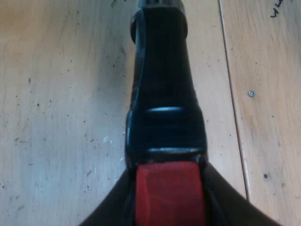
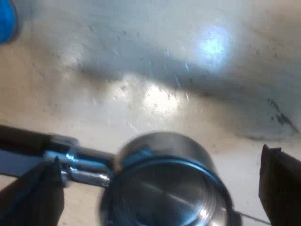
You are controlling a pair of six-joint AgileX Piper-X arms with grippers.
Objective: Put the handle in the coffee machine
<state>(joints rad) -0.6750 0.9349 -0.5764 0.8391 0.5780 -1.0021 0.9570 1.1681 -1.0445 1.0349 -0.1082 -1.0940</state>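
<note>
The holder's dark handle (image 1: 162, 94) stretches away from me over the wooden table, and its red end (image 1: 169, 193) sits between the fingers of my left gripper (image 1: 169, 217), which is shut on it. The holder's round metal basket (image 2: 164, 183) faces up, its neck running to the dark handle (image 2: 19, 139). My right gripper (image 2: 157, 190) is open around the basket, its black fingers (image 2: 33, 200) wide apart on either side and not touching it. The holder hangs a little above the table.
Pale wooden table boards (image 1: 56, 117) lie below, with a seam and a small screw (image 1: 252, 93) near the handle. A blue tamper (image 2: 5, 21) shows in part beyond the basket. The tabletop (image 2: 211, 70) under the basket is scuffed and bright with glare.
</note>
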